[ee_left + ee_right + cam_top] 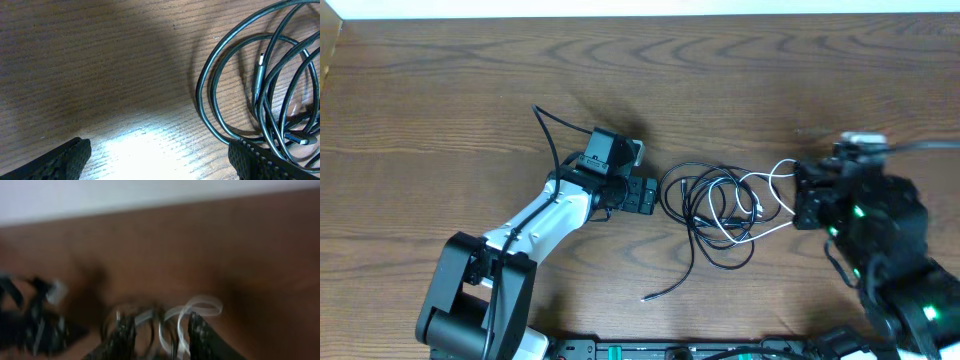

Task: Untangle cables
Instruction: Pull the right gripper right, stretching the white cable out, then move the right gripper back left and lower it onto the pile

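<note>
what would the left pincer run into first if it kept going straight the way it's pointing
Hard to say. The height of the open left pincer above the table is hard to judge, so it might meet either the table top or the outer loop of the black cable coil first.

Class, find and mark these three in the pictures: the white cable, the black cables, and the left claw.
white cable [773,183]: overhead view, on its rightmost loop.
black cables [258,80]: left wrist view, on a straight strand inside the coil.
left claw [648,196]: overhead view, midway between its fingertips.
</note>
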Available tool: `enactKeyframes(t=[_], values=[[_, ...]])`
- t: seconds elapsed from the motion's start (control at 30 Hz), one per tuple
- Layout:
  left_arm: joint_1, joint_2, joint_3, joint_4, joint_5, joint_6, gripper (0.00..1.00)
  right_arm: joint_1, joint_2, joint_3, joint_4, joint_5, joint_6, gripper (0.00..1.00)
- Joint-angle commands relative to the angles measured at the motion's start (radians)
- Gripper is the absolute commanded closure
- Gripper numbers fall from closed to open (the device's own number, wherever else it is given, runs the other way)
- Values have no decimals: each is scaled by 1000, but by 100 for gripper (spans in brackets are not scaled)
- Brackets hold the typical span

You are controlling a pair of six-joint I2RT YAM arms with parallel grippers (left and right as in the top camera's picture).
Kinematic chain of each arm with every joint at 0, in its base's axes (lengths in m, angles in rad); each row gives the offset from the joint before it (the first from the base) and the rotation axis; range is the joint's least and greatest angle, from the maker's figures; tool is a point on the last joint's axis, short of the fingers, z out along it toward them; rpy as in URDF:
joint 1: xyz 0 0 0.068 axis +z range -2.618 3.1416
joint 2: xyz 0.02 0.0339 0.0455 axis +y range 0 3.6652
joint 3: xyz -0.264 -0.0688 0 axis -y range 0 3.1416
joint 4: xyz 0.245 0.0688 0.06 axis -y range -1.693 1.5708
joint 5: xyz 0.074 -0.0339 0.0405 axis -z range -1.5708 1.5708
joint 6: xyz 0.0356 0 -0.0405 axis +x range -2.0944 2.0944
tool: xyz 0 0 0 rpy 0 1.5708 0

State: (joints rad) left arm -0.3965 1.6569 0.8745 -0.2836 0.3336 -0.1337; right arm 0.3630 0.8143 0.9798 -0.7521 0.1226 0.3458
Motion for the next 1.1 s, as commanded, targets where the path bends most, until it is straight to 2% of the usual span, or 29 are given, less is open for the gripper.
enactKeyframes(t=[0.0,0.1,0.17,0.5,0.67,0.83,1.07], values=[[-2,10,-7,2,-10,2,7,-2,85,3,-52,-63,40,66],[-2,10,-7,1,-10,2,7,-2,178,3,-87,-62,39,54],[-2,10,-7,1,-10,2,7,-2,240,3,-90,-63,40,49],[-2,10,-7,1,-10,2,7,-2,540,3,-23,-311,37,49],[-2,10,-7,1,-10,2,7,11,650,3,59,-467,-38,47],[-2,10,-7,1,-10,2,7,34,742,3,114,-461,-37,48],[-2,10,-7,1,-10,2,7,56,848,3,165,-428,-36,57]])
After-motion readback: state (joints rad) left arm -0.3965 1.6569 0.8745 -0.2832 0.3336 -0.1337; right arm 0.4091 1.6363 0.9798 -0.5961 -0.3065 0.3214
